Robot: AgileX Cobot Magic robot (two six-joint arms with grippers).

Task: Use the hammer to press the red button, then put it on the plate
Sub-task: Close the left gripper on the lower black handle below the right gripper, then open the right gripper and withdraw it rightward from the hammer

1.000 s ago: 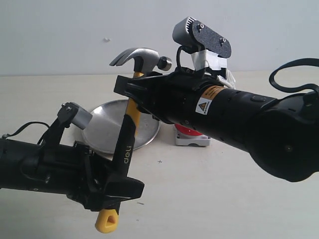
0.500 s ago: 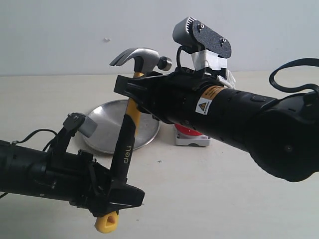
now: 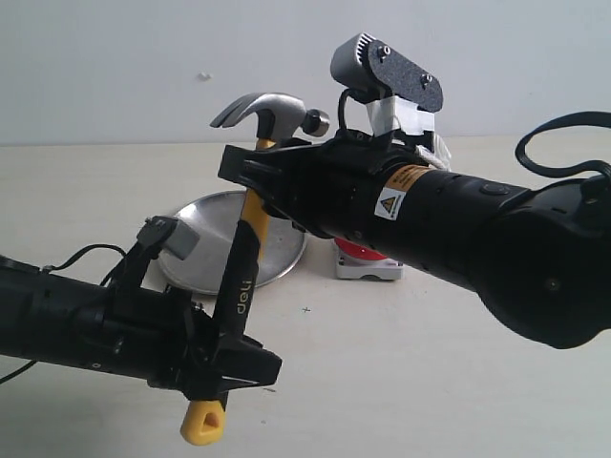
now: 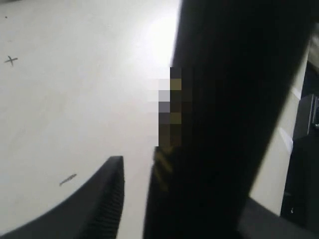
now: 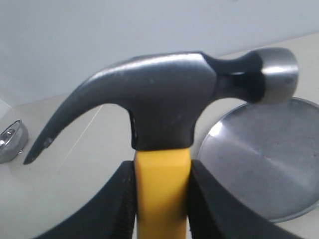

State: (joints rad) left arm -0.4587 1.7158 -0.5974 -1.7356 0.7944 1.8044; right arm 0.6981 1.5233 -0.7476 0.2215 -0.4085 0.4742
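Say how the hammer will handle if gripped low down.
Probably top-heavy: the hammer carries its steel head far above the left gripper, so a low hold may let it swing. Likely rigid: its handle runs straight between the grippers. The right gripper pinches the yellow neck, so slipping seems unlikely.

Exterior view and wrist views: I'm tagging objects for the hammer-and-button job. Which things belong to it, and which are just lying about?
Belong to the job: hammer, red button, plate.
Just lying about: small shiny metal object at the edge of the right wrist view, small pen cross.
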